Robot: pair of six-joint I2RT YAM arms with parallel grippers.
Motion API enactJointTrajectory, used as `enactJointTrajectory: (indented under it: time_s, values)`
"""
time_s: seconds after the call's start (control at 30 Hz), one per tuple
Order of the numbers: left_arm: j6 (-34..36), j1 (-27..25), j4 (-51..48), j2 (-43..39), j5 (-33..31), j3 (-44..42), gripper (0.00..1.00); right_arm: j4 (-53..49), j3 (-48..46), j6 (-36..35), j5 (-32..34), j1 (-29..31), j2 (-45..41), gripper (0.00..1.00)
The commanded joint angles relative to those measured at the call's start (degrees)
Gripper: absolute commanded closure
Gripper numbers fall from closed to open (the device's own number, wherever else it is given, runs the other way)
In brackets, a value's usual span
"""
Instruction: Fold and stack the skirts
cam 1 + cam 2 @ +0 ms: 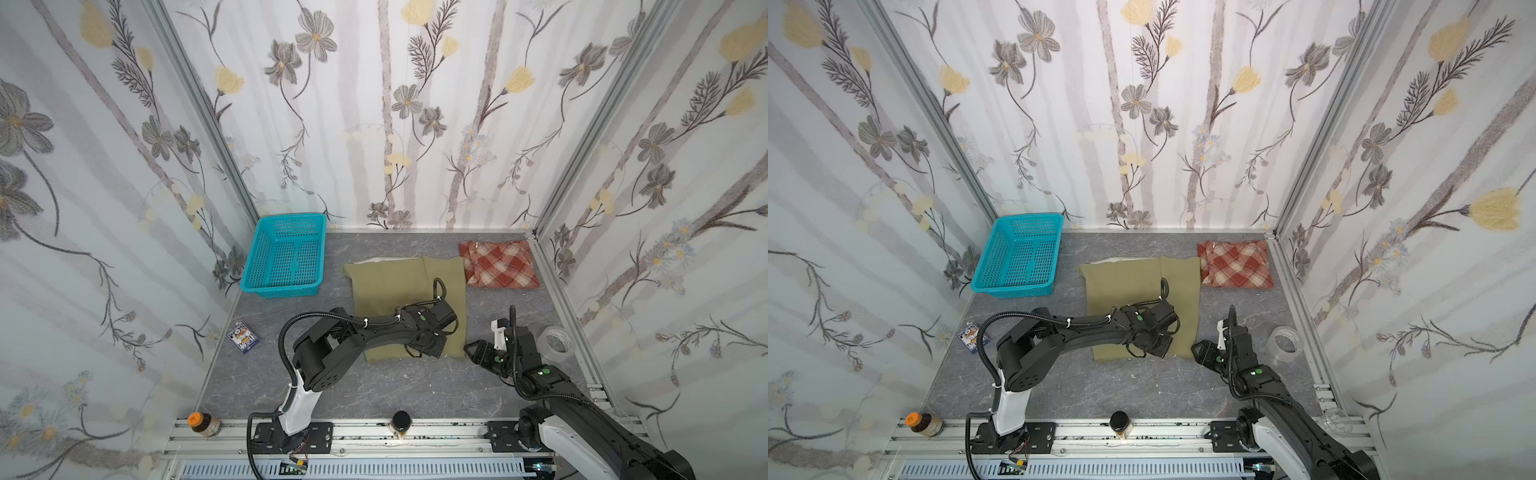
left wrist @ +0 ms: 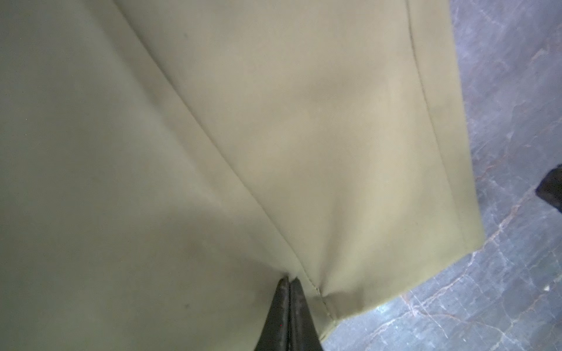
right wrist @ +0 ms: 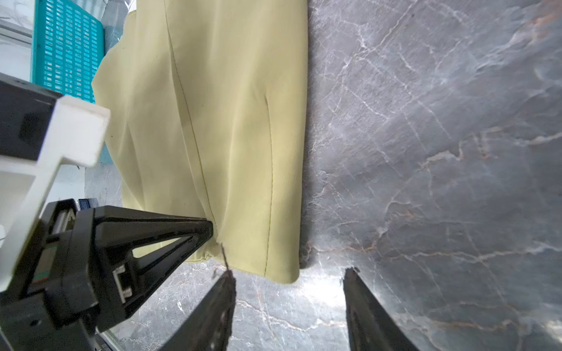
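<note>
The olive-green skirt (image 1: 395, 291) (image 1: 1125, 286) lies flat mid-table, one side folded over along a seam (image 2: 213, 146). My left gripper (image 2: 289, 278) (image 1: 432, 352) is shut, its tips pinching a pucker of that cloth near the skirt's near right corner. My right gripper (image 3: 290, 272) (image 1: 471, 347) stands open just off that same corner (image 3: 282, 273), over bare table, holding nothing. The rust-red and cream plaid skirt (image 1: 498, 264) (image 1: 1235, 264) lies folded at the back right, touching the olive one's far corner.
A turquoise mesh basket (image 1: 286, 257) stands at the back left. A clear tape roll (image 1: 557, 338) sits right of my right arm, a card pack (image 1: 243, 336) at the left edge. Two jars (image 1: 203, 424) (image 1: 401, 422) stand on the front rail.
</note>
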Motion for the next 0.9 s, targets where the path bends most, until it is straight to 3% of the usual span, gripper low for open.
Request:
enactJointTrajectory:
  time_s: [0.0,0.03,0.13,0.2,0.23,0.67,0.87]
  values:
    - [0.60,-0.02,-1.83,-0.48,-1.64,1.28,1.00,2.02,0.10,0.64,-0.32,0.00,-0.16,0.43]
    - [0.56,-0.02,-1.98,-0.58,-1.57,1.60,1.00,2.02,0.11,0.59,-0.38,0.00,-0.16,0.43]
    - [0.40,-0.02,-2.42,-1.34,-0.89,2.67,0.61,1.94,0.10,0.56,-0.34,0.00,-0.35,0.43]
    - [1.01,-0.30,-2.64,-1.98,-0.83,2.96,0.45,1.99,-0.08,0.72,-0.34,0.00,-0.63,0.43]
    - [1.66,-0.57,-2.72,-2.38,-0.83,3.04,0.43,2.02,-0.19,0.67,-0.30,-0.03,-0.63,0.43]
    - [6.98,-4.76,-4.39,-1.35,-8.47,1.91,0.42,2.89,-0.23,0.97,-1.27,-0.18,-0.07,0.42]
    - [8.38,-4.85,-4.43,0.13,-11.95,2.67,0.48,3.25,-0.23,0.92,-1.66,-0.18,0.18,0.42]
